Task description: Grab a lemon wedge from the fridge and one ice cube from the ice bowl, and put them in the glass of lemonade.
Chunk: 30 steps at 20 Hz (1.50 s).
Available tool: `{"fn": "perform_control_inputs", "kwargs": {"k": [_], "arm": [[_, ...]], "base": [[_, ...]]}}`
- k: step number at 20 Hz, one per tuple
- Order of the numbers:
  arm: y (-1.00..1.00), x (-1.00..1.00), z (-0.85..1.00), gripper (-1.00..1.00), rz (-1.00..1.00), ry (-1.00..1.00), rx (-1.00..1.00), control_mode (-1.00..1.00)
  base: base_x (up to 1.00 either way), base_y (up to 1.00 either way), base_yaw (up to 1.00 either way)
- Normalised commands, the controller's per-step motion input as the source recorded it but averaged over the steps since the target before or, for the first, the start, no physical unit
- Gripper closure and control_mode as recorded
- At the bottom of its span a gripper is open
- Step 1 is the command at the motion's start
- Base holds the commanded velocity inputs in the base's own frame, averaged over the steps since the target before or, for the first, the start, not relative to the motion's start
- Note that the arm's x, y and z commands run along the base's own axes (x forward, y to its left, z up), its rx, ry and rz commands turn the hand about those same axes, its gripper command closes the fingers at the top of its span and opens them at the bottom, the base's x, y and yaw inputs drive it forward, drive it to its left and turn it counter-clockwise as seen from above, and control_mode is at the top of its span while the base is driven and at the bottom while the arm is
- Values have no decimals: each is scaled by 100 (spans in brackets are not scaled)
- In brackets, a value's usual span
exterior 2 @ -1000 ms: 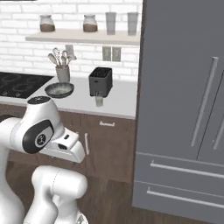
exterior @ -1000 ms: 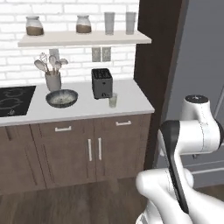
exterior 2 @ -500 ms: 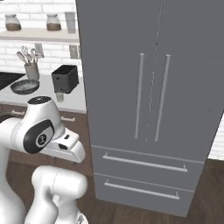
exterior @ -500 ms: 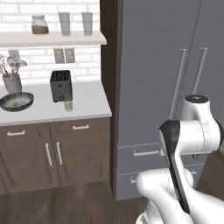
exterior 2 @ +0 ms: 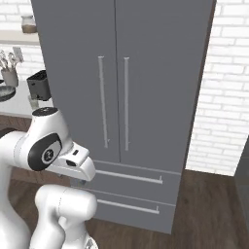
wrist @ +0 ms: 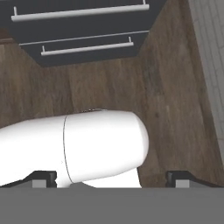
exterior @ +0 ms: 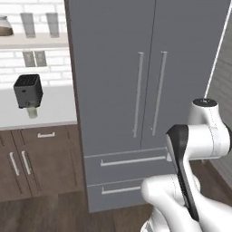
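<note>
Now the folded arm's end effector (wrist: 112,179), fingers spread wide, points down before the fridge (exterior: 145,90).

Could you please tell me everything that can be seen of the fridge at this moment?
The fridge is a tall, matte grey unit with two upper doors, both shut, meeting at a thin centre seam. Each door carries a long vertical silver bar handle beside that seam. Below are two closed drawers, each with a horizontal silver bar handle. It stands on the wooden floor, its one side flush against the counter's dark brown cabinets, with a white brick wall beyond its other side. Nothing is touching its doors or handles.
</note>
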Motion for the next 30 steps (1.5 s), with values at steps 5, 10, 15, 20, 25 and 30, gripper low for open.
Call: {"fn": "perform_control_inputs", "kwargs": {"k": [5,10,15,20,25,30], "arm": [[0,0,0,-100,0,0,0,100],[0,0,0,-100,0,0,0,100],[0,0,0,-100,0,0,0,100],[0,0,0,-100,0,0,0,100],[0,6,0,-100,0,0,0,-100],[0,11,0,-100,0,0,0,-100]], "base": [[-20,0,0],[-19,45,0],[-34,12,0],[-10,-14,0],[0,0,0],[0,0,0]]}}
